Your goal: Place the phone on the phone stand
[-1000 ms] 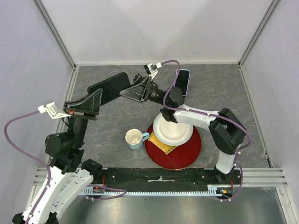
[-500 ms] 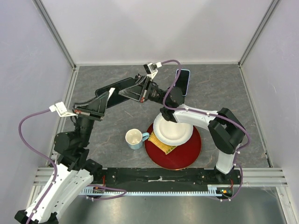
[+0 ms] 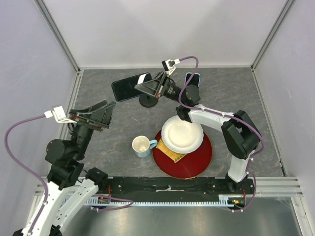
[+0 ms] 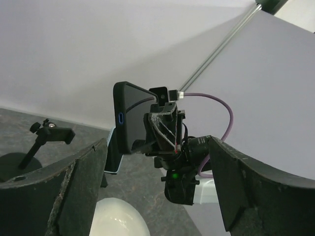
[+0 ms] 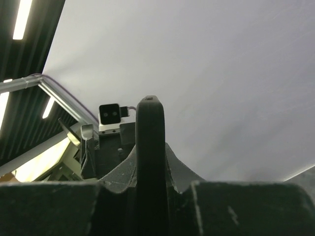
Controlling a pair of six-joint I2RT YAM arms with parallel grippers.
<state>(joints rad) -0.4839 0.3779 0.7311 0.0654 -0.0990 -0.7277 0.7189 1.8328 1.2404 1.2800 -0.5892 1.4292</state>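
A black phone (image 3: pixel 130 86) hangs in the air over the back of the table, with my right gripper (image 3: pixel 151 85) shut on its right end. Seen from the right wrist, the phone (image 5: pixel 150 147) stands edge-on, pinched between both fingers (image 5: pixel 216 206). The phone stand (image 3: pixel 146 102), a black disc base with a thin arm, sits just below and right of the phone, partly covered by the right gripper. The left wrist view has the stand (image 4: pixel 47 134) left of the phone (image 4: pixel 129 118). My left gripper (image 3: pixel 107 113) is open, apart from the phone, to its lower left.
A second phone in a light blue case (image 3: pixel 192 80) lies at the back behind the right arm. A white bowl (image 3: pixel 182 134) rests on a red plate (image 3: pixel 197 160) with a yellow item under its edge. A pale blue mug (image 3: pixel 141 146) stands left of the plate.
My left gripper has opened and let go of the phone. The right gripper has shut on the phone and now carries it alone, slightly to the right.
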